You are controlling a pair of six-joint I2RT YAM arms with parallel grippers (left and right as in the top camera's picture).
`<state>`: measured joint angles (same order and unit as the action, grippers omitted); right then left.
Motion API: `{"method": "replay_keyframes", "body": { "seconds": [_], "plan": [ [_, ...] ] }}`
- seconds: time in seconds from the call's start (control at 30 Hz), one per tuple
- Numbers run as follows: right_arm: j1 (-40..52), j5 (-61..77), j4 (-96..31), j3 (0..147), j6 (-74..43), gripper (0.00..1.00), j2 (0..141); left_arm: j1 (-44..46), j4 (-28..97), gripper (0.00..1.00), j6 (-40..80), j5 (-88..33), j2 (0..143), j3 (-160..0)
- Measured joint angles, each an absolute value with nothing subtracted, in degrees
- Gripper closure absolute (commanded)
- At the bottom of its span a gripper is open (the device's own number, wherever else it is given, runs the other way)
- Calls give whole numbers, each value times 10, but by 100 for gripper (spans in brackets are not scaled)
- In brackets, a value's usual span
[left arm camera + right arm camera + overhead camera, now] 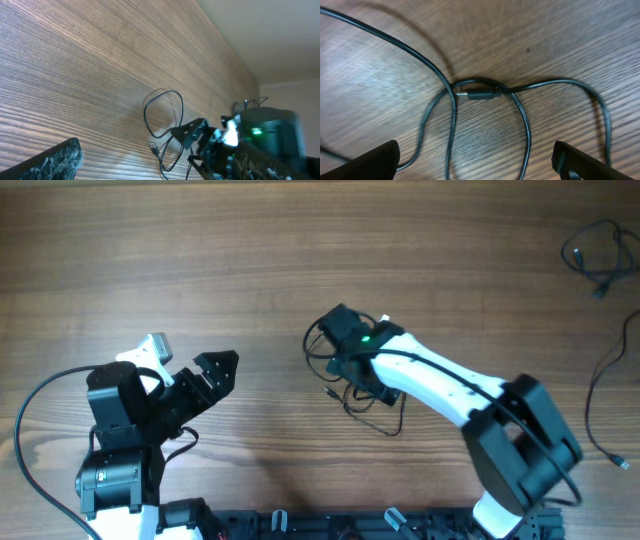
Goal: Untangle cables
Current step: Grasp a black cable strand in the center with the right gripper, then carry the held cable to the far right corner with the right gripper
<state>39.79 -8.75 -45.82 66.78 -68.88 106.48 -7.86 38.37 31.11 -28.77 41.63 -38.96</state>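
**A:** Which step are we on?

**B:** We are lining up a pick. The right gripper (475,155) hangs low over the cables (454,115), its jaws spread wide with loose strands between the fingers. The cables lie in loose loops near the middle of the table (200,240), right under that arm.

**A:** What do we see at the crossing?

**B:** In the right wrist view, two loops meet at a small plug (479,94), and a strand runs over or under it. The view is too soft there for us to say which.

**A:** And the other side?

**B:** The left gripper (205,370) sits well apart from the cables, over bare wood. Both fingers show in its own camera, so we can tell that its jaws stand wide open.

**A:** So what does the next move ask of us?

**B:** In our judgement, we should lower the right fingers astride one strand just beside the plug, close on that strand alone, and draw it outward so the loops open. If we catch two strands, we only drag the bunch along. The left arm could pin the far loop.

**A:** Anything else on the table?

**B:** There is a small bunch (597,265) at the far right corner, well clear of this one.
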Motion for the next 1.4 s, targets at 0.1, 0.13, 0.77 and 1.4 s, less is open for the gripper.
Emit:
{"method": "replay_keyframes", "body": {
  "seconds": [0.1,0.13,0.77,1.4],
  "plan": [
    [401,-95,-451,668,-704,0,1092,-79,383,0,311,-288,416,-390],
    [401,-98,-445,669,-707,0,1097,-79,384,0,311,-288,416,-390],
    [398,-90,-410,672,-727,14,1104,-79,384,0,311,-288,416,-390],
    [359,-48,-277,662,-599,95,1105,-79,384,0,311,-288,416,-390]
  ]
}}
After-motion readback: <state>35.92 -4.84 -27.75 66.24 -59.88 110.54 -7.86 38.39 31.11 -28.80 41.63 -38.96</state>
